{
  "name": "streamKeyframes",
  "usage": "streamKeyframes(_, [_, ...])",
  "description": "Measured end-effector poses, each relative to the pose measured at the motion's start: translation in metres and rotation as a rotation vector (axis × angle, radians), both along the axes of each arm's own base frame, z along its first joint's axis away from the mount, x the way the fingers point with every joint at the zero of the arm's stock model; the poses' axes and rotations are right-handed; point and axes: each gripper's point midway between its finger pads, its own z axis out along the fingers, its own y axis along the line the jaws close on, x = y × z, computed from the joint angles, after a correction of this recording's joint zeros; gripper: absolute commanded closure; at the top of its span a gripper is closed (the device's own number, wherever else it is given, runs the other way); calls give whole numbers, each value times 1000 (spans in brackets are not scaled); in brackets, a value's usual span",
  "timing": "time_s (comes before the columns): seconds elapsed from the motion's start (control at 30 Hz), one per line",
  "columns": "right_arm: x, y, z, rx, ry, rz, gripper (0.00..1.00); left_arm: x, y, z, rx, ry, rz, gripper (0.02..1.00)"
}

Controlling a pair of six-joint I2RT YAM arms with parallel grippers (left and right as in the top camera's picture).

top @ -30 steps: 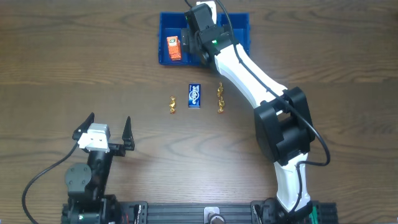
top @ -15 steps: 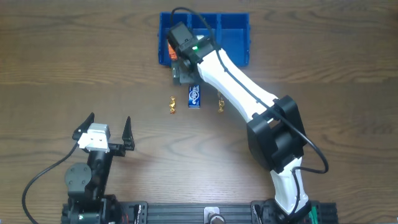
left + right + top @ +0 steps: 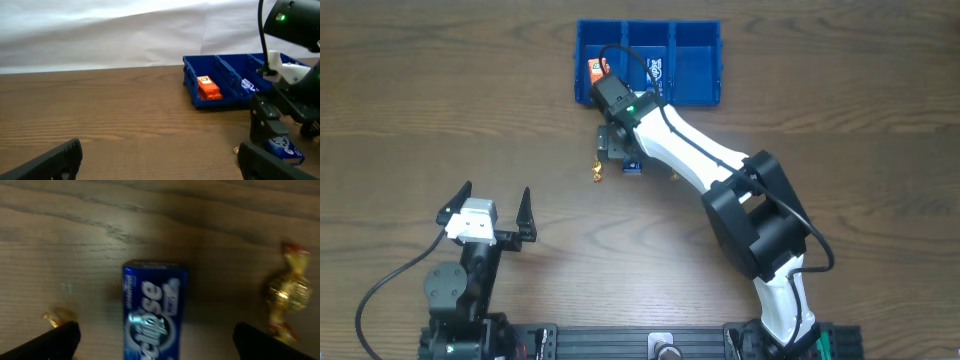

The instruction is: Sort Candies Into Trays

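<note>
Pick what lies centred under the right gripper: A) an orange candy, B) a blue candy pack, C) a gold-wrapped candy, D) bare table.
B: the right wrist view shows the blue candy pack centred between the open fingers of the right gripper, with a gold-wrapped candy off to the side.

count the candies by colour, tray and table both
orange candy: 1, in the tray
blue candies: 2, one in the tray, one on the table
gold candies: 2 in sight, more may be hidden
total: 5 in sight
</note>
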Motion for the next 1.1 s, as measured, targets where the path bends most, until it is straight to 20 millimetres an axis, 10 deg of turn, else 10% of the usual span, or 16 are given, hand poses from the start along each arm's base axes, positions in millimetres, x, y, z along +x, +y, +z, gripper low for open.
streamKeyframes(0.47, [6, -2, -4, -16, -40, -11, 430, 0, 0, 0, 0, 0, 0, 20])
streamKeyframes(1.1, [6, -3, -15, -32, -32, -7, 378, 0, 0, 0, 0, 0, 0, 20])
